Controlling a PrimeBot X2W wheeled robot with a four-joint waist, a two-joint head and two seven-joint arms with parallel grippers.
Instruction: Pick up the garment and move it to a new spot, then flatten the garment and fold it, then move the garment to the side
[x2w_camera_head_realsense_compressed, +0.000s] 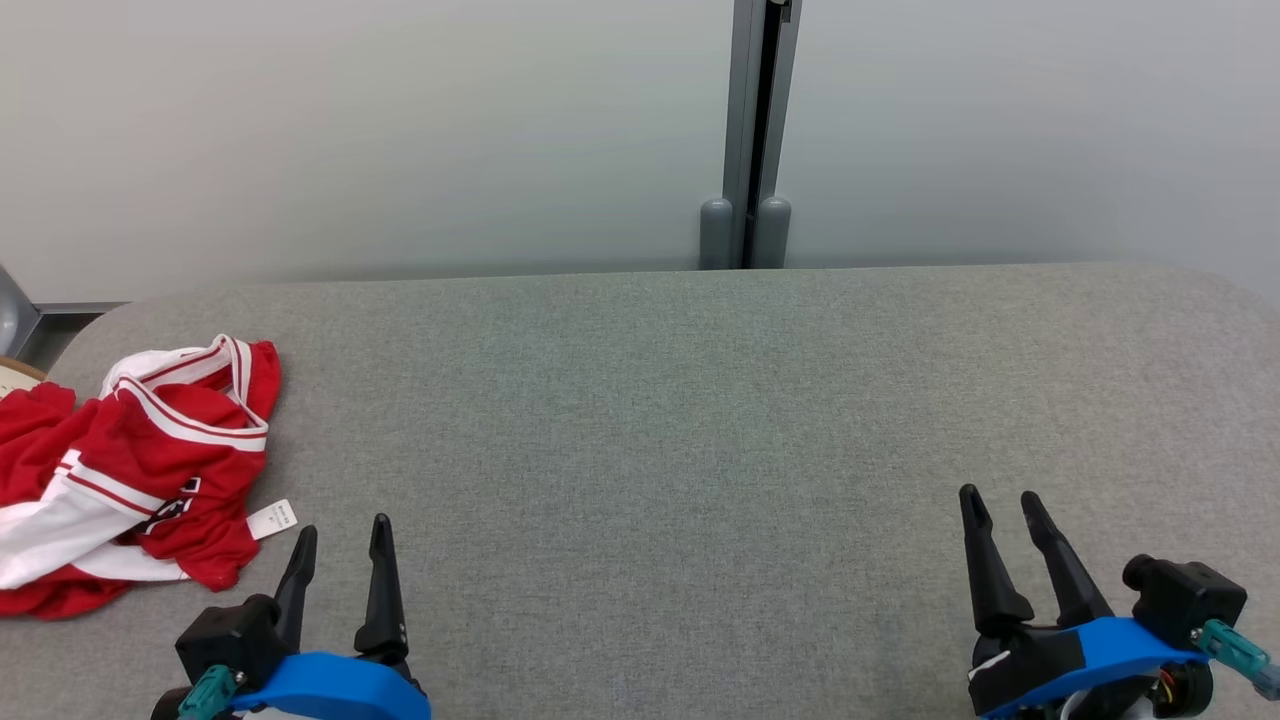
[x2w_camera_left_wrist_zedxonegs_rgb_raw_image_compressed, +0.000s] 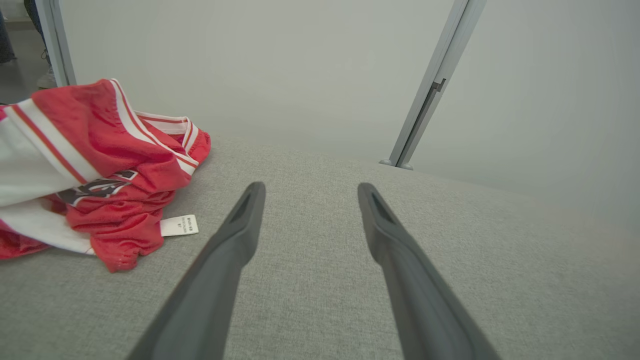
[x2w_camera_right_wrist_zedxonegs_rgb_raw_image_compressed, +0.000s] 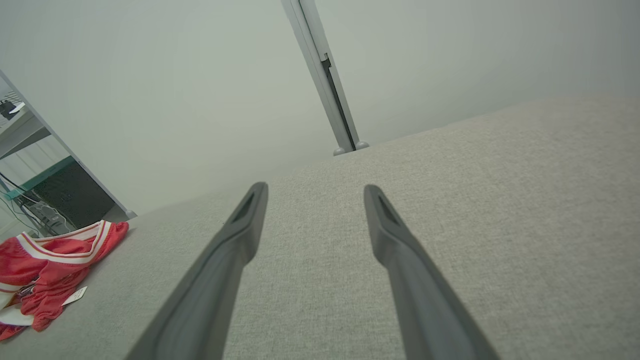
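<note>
The garment (x2w_camera_head_realsense_compressed: 130, 470) is a red jersey with white bands and stripes, lying crumpled at the far left of the grey fabric table (x2w_camera_head_realsense_compressed: 660, 420). A white care tag (x2w_camera_head_realsense_compressed: 272, 520) sticks out at its near right edge. My left gripper (x2w_camera_head_realsense_compressed: 342, 532) stands open just right of that tag, near the front edge, holding nothing. In the left wrist view the garment (x2w_camera_left_wrist_zedxonegs_rgb_raw_image_compressed: 95, 170) lies left of the open fingers (x2w_camera_left_wrist_zedxonegs_rgb_raw_image_compressed: 240, 235). My right gripper (x2w_camera_head_realsense_compressed: 1003, 500) is open at the lower right, far from the garment (x2w_camera_right_wrist_zedxonegs_rgb_raw_image_compressed: 50, 265), with nothing between its fingers.
A pale wall runs behind the table, with a grey vertical post (x2w_camera_head_realsense_compressed: 752, 130) at the back centre. The table's left end is rounded, and part of the garment reaches its left edge. A desk with cables (x2w_camera_right_wrist_zedxonegs_rgb_raw_image_compressed: 35, 200) shows beyond that end.
</note>
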